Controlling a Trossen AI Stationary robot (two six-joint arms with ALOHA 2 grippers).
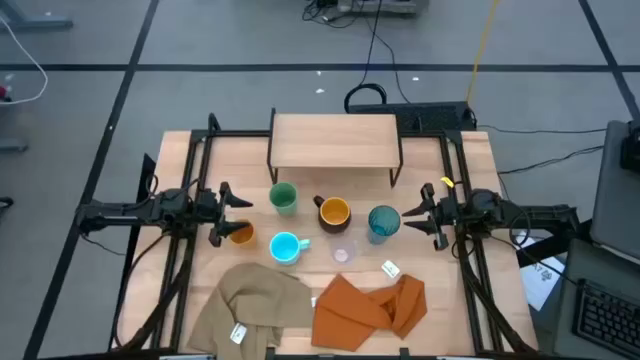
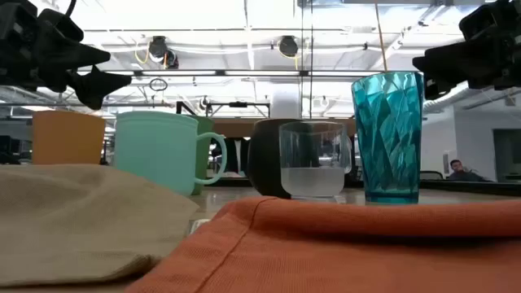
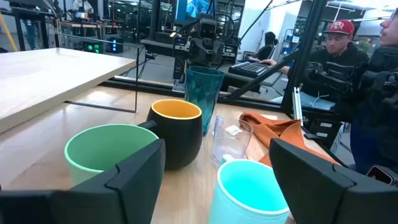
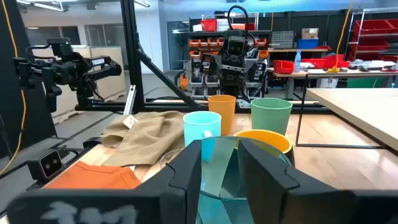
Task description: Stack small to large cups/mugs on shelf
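A: So, the claws?

B: The left gripper (image 1: 243, 208) is spread wide and empty, hanging above the small orange cup (image 1: 241, 235). The right gripper (image 1: 411, 215), jaws narrowly parted, sits beside the tall faceted teal tumbler (image 1: 384, 223), gripping nothing.

A: And the shelf?

B: The light-wood shelf on thin black legs (image 1: 334, 141) stands behind the cups, bare.

Faceted glossy teal tumbler (image 2: 388, 134), matt wood shelf (image 1: 334, 139) — cloths (image 1: 370, 303) look soft-woven, perhaps.
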